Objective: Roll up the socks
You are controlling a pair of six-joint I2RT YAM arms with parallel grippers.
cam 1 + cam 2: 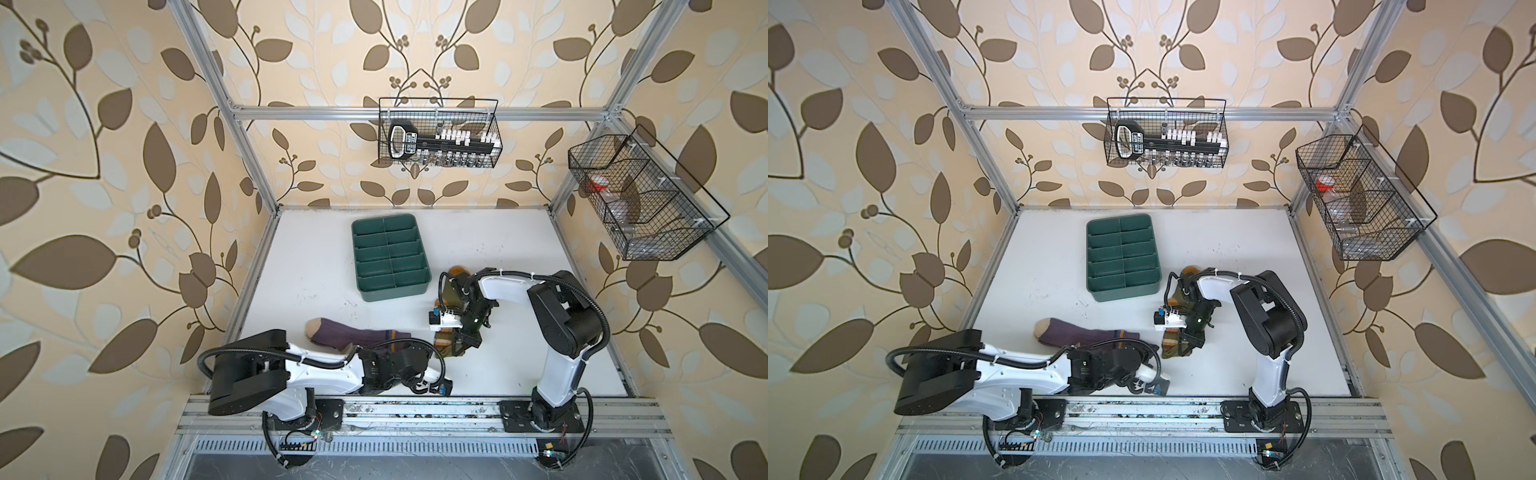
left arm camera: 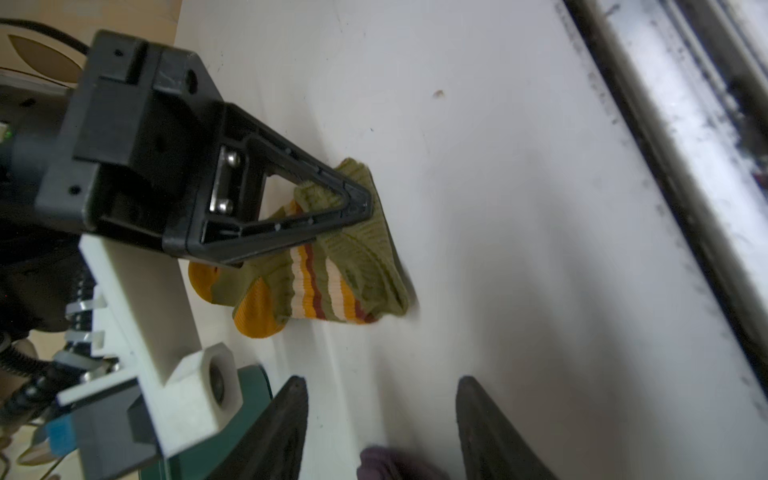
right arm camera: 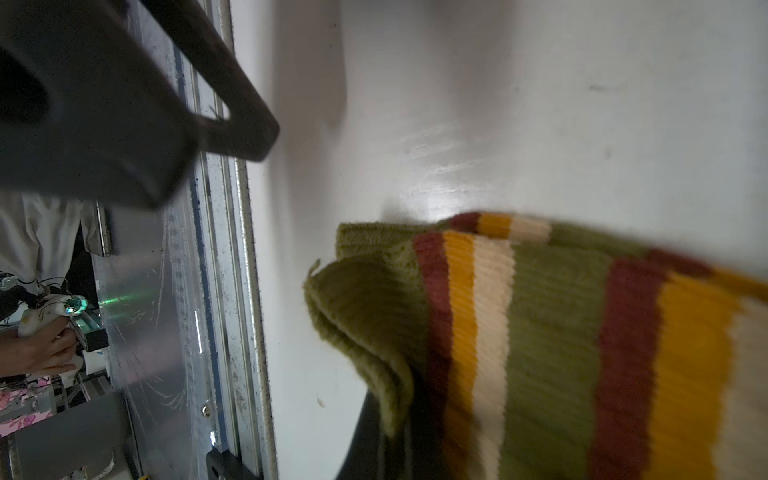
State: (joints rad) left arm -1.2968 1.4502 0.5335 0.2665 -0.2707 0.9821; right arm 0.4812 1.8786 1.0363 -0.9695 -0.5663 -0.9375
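Left arm (image 1: 320, 372) folded low by its base, elbow out to the left, forearm reaching right, left gripper (image 2: 382, 390) close above the surface with jaws apart, right arm (image 1: 559, 365) rising from its base, elbow high, forearm stretched leftward, wrist bent down, right gripper (image 2: 359, 203) pinched tight on the olive sock (image 2: 357, 266).

This is a robot test cell in a lab, not a home, for all its wallpaper. A frame of bare aluminium extrusion bars (image 1: 415, 113) boxes in a plain white worktop (image 1: 311, 270). Flat panels of cream wallpaper printed with brown leaves (image 1: 104, 166) stand behind the bars on the left, far and right sides. Two white-and-black robot arms, left (image 1: 320, 370) and right (image 1: 557, 374), are bolted to a scuffed metal rail (image 1: 415, 411) along the near edge, with cables looping from them. Two black wire baskets hang from the frame, one on the far bar (image 1: 436, 99) and one on the right (image 1: 656, 245).
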